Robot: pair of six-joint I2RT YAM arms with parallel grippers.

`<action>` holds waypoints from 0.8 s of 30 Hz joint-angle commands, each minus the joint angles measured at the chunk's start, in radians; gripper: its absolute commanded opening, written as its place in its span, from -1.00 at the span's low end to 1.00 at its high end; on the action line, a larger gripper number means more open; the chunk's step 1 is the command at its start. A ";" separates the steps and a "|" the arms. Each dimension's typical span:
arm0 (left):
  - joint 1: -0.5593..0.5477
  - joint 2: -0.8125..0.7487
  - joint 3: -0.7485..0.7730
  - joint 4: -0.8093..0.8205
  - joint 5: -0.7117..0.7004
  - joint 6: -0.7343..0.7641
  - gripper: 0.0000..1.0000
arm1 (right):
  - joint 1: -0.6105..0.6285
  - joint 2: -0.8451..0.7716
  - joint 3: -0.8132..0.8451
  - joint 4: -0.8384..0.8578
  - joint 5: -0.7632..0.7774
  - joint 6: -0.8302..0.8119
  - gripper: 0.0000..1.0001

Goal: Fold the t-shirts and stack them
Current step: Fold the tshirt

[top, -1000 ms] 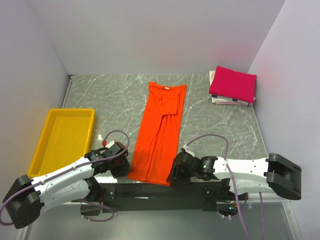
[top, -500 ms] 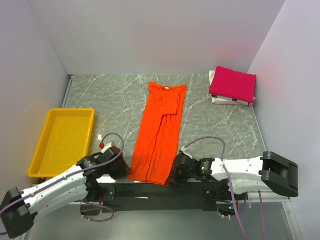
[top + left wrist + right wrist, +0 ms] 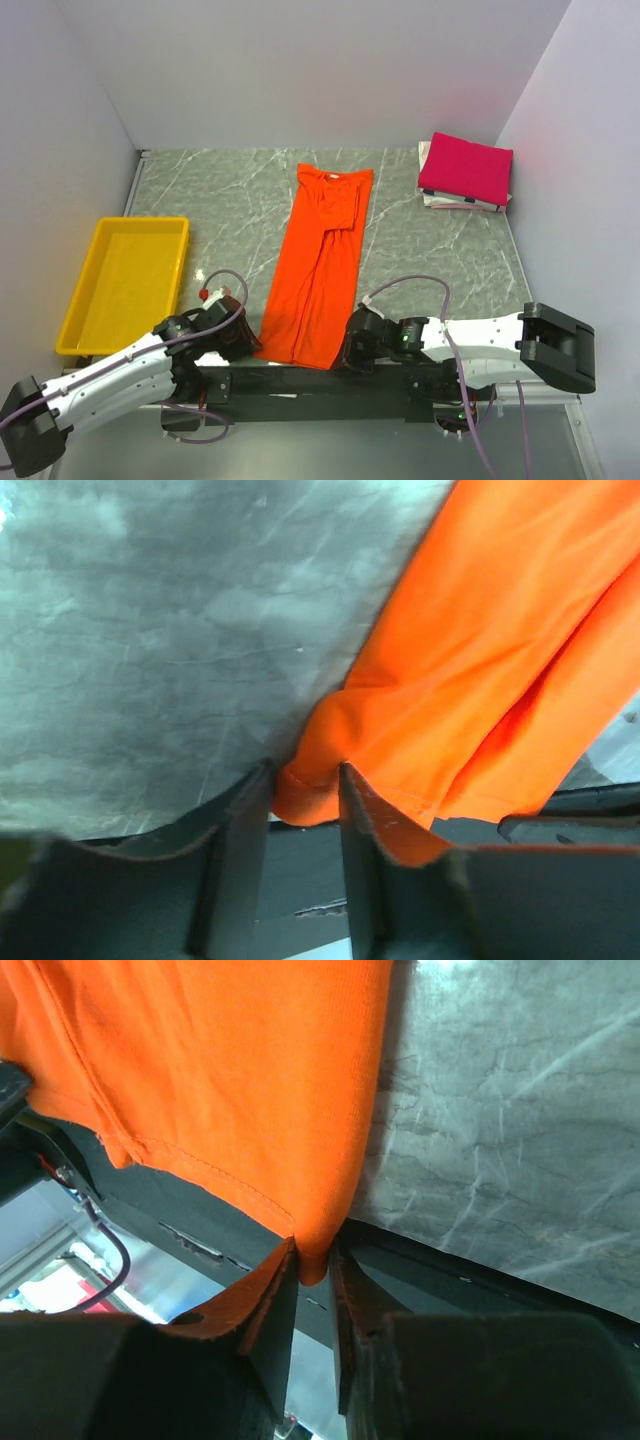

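The orange shirt (image 3: 318, 275) is soft matt cloth with a stitched hem. The pink shirt (image 3: 466, 168) is matt cloth too. The table (image 3: 220, 190) is smooth, grey-veined like marble and faintly shiny. The yellow tray (image 3: 78, 300) is glossy plastic.

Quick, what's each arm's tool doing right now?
Left tool: closing on a near corner of the orange t-shirt.
Right tool: closed on its other near corner.

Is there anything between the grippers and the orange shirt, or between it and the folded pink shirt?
Nothing visible. The near corners of the orange shirt sit between the fingers of the left gripper and right gripper; only bare table lies before the pink shirt.
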 commanded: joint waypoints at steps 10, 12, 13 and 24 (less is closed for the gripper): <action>-0.009 0.096 0.044 0.089 0.071 0.055 -0.99 | 0.008 -0.120 -0.001 -0.213 0.078 -0.062 -0.96; -0.033 0.102 0.078 0.074 0.071 0.037 -0.99 | 0.008 -0.151 0.033 -0.288 0.093 -0.088 -0.97; -0.056 0.102 0.089 0.070 0.070 0.028 -0.99 | 0.008 -0.175 0.042 -0.306 0.093 -0.098 -0.97; -0.343 0.154 0.149 0.076 0.016 -0.185 -0.99 | 0.123 -0.226 0.131 -0.433 0.115 -0.085 -1.00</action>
